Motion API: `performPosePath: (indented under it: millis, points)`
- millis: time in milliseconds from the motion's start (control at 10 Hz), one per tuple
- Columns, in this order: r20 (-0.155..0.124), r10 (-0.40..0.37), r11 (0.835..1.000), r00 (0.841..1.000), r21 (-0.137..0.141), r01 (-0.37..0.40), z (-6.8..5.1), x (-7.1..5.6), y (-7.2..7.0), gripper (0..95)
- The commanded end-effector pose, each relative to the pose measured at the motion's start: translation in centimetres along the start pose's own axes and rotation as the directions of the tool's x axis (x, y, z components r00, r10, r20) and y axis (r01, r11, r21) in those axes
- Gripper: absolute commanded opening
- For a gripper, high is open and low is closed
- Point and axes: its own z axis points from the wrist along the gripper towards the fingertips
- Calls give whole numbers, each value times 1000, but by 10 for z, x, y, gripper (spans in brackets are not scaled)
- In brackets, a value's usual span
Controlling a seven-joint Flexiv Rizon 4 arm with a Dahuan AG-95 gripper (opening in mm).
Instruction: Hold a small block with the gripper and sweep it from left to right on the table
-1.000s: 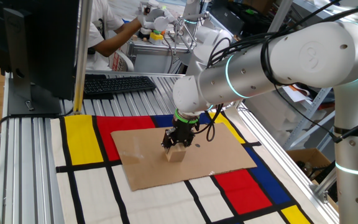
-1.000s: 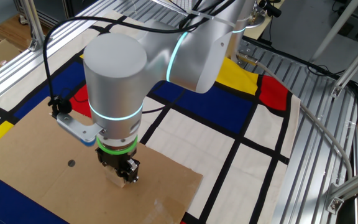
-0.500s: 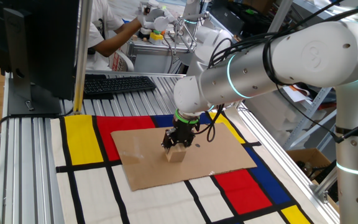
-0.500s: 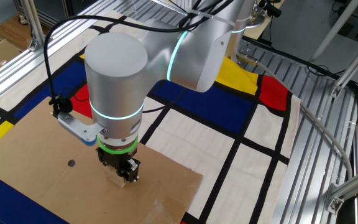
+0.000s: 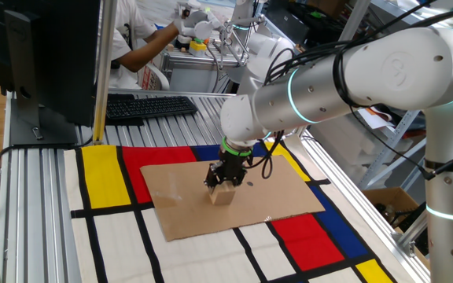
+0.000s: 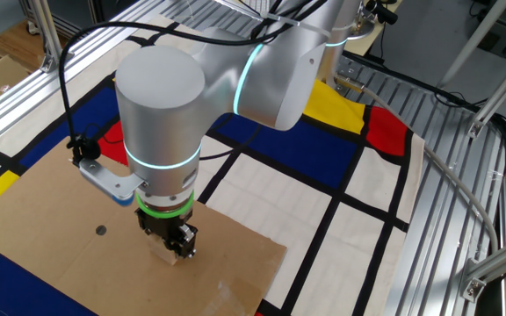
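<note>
The small tan wooden block [image 5: 222,196] rests on the brown cardboard sheet [image 5: 270,192] that lies on the coloured mat [image 5: 101,169]. My black gripper [image 5: 224,181] with its green ring is shut on the top of the block, pointing straight down. In the other fixed view the gripper [image 6: 170,242] is over the cardboard [image 6: 51,219] near its edge, and the block [image 6: 162,255] is mostly hidden under the fingers and wrist.
A black keyboard [image 5: 148,105] and a monitor [image 5: 49,55] stand behind the mat. A person [image 5: 144,35] works at the far bench. Aluminium slats [image 5: 38,220] border the mat on the left, and a frame rail [image 6: 464,193] runs along the other side.
</note>
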Motion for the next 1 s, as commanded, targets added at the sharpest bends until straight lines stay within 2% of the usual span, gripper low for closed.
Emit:
performPosePath:
  millis: [100, 300, 1000]
  points:
    - [10, 0, 1000, 1000, 14, 0, 0, -1, 0, 0]
    - [3, -1, 1000, 1000, 4, 1, -1, 0, 0, 0]
    - [7, -1, 1000, 1000, 0, 1, -2, 0, 0, 0]
